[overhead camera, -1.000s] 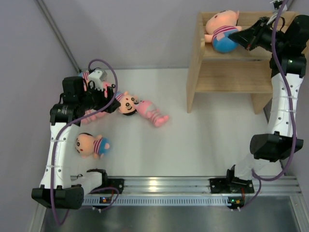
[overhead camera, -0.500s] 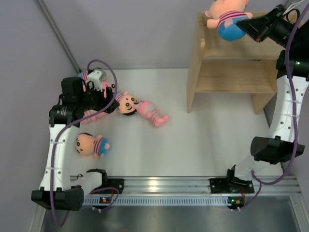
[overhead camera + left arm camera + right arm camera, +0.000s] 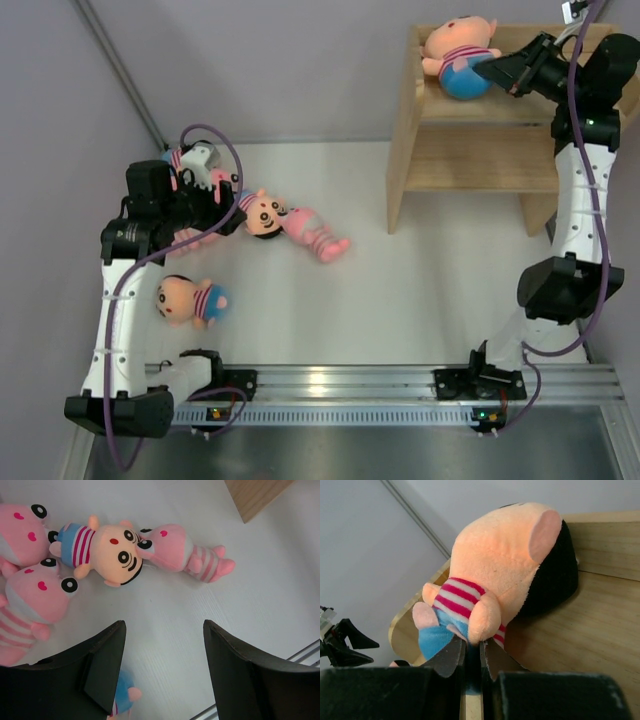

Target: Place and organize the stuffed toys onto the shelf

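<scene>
My right gripper point(image 3: 490, 68) is shut on a peach-faced stuffed toy point(image 3: 455, 54) with a pink-striped shirt and blue bottom, holding it over the far left of the wooden shelf's top point(image 3: 480, 110). In the right wrist view the toy point(image 3: 505, 575) lies against the shelf wood point(image 3: 590, 630), its blue bottom pinched at the gripper point(image 3: 472, 647). My left gripper point(image 3: 162, 630) is open above the white table. Ahead of it lie a peach toy point(image 3: 107, 550) and a pink toy point(image 3: 185, 552); two more pink toys point(image 3: 35, 595) lie at left. Another peach toy point(image 3: 190, 300) lies near the left arm.
The shelf stands at the far right against the grey wall point(image 3: 300, 60). A lower shelf board point(image 3: 480, 165) sits below the top. A metal rail point(image 3: 330, 385) runs along the near table edge. The shelf's corner shows in the left wrist view point(image 3: 255, 497).
My right gripper lifted the peach toy above the shelf's back edge, then lowered it back onto the shelf top's far left. The left arm and floor toys have not moved.
</scene>
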Tool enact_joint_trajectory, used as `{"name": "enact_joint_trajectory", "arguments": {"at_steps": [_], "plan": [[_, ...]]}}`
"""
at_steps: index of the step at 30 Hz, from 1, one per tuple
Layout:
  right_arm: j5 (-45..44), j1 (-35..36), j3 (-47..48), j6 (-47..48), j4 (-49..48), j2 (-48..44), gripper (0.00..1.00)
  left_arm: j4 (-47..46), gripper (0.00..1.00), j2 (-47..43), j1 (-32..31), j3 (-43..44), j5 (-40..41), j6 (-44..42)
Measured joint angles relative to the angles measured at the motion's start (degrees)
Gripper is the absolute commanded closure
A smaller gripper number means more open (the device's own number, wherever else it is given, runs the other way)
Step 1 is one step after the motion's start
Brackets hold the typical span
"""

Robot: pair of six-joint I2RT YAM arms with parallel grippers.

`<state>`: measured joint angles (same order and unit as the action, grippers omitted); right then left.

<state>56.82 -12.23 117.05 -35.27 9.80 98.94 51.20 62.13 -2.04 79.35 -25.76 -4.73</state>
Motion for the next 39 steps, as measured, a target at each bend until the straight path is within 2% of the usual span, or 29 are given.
{"name": "enact_joint_trajectory", "arguments": {"at_steps": [1,4,10,11,17,23,29,35,39], "plan": [[0.02,0.09,0.07,0.09,0.39,0.37,0.97,0.0,0.31,-0.07,0.0,0.0,0.13,-0.02],[0.15,0.22,0.9,0.07,1.09,1.05,0.86,0.02,0.3,-0.17,0.0,-0.09,0.7,-0.22],[-1.27,0.46,2.51,1.81,4.76,1.09,0.53,0.02,0.3,-0.11,0.0,-0.52,1.75,-1.29],[-1.9,0.52,3.04,2.49,5.86,1.09,0.45,0.0,0.3,-0.07,0.0,-0.61,2.01,-1.53],[-8.37,0.87,4.55,8.22,13.46,-0.42,0.26,-0.24,0.31,4.22,0.0,-0.61,6.21,-4.09],[-15.06,0.87,3.8,13.57,17.84,-3.52,0.2,-3.96,0.31,9.88,-0.61,-1.9,13.42,-6.47],[-20.72,0.87,3.72,16.68,19.61,-5.97,0.19,-8.87,0.3,16.33,-7.08,-3.65,20.9,-10.58],[-23.45,0.87,1.38,17.2,19.67,-8.37,0.19,-11.76,0.28,22.95,-9.29,-4.24,22.91,-15.63],[-26.05,0.87,-0.59,18.75,20.72,-10.67,0.19,-12.92,0.28,30.56,-9.07,-1.27,24.22,-17.4]]}}
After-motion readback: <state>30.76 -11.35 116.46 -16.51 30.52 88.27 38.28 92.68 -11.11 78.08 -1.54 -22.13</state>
